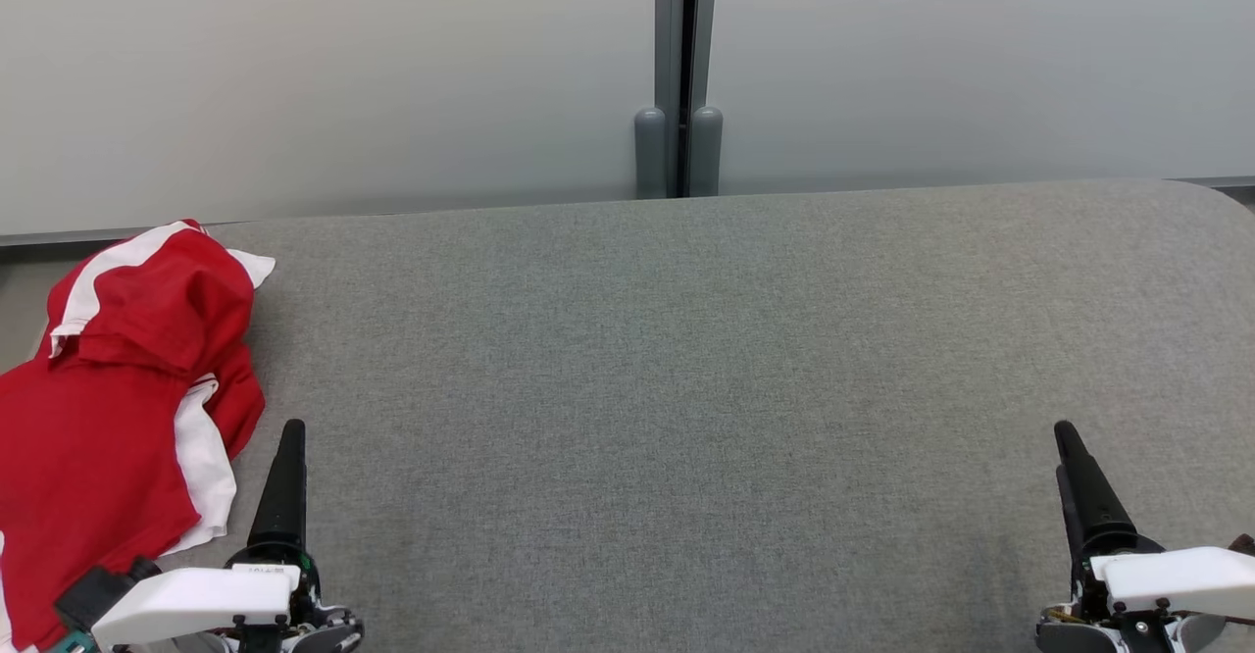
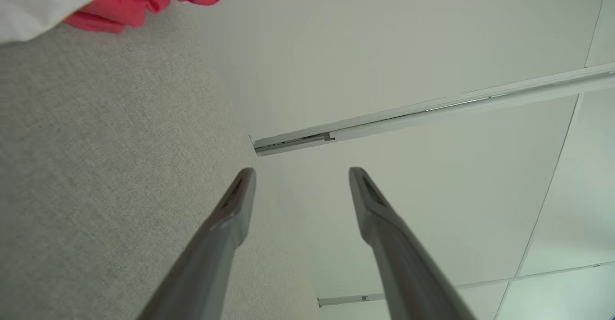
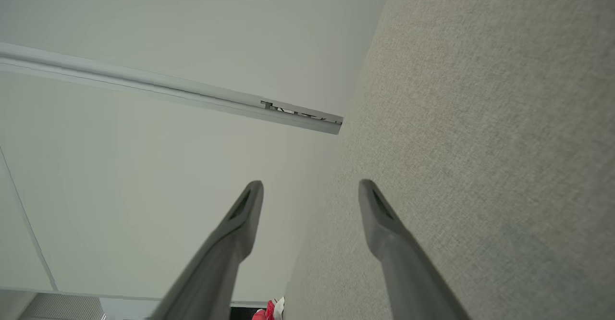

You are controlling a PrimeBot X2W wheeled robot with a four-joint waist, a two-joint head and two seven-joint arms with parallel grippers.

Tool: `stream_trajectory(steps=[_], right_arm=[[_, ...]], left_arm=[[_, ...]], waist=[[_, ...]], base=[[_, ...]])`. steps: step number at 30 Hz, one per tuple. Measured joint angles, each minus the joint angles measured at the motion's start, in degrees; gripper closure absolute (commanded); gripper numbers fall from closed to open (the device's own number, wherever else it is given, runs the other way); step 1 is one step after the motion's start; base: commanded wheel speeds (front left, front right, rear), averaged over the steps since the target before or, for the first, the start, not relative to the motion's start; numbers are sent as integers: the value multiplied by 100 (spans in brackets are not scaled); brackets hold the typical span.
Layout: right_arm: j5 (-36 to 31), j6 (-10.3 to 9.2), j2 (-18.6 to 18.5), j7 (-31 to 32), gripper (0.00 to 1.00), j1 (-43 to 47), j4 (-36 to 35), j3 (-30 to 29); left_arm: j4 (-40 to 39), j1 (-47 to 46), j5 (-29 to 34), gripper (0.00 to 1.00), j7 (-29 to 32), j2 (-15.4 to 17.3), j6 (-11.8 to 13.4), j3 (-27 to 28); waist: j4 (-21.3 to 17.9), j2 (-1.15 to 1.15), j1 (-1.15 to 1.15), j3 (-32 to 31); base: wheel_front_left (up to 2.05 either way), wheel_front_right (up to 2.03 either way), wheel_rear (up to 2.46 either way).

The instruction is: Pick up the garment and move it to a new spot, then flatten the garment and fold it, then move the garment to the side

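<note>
Grey table (image 1: 686, 388); red garment (image 1: 108, 408) lengthwise near-to-far.

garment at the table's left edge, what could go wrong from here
1. The garment lies crumpled at the left edge of the table; a tug might slide it off.
2. Its red and white layers overlap, so the open left gripper may pinch several at once.
3. The open right gripper sits far across, a long reach.
</note>
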Motion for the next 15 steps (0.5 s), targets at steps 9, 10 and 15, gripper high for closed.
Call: stream_trajectory(steps=[9, 10, 15], right_arm=[[-1346, 0, -63, -213, 0, 108, -241, 142], [-1480, 0, -67, -220, 0, 120, -253, 159], [-2098, 0, -138, -336, 0, 201, -289, 259]], left_arm=[[-131, 107, 1094, 0, -210, 12, 70, -109], [-144, 123, 1234, 0, -233, 13, 73, -120], [-155, 216, 1948, 0, -334, 21, 75, -197]], waist=[[19, 0, 0, -24], [21, 0, 0, -28], [33, 0, 0, -47]], base=[[0, 0, 0], [0, 0, 0], [0, 0, 0]])
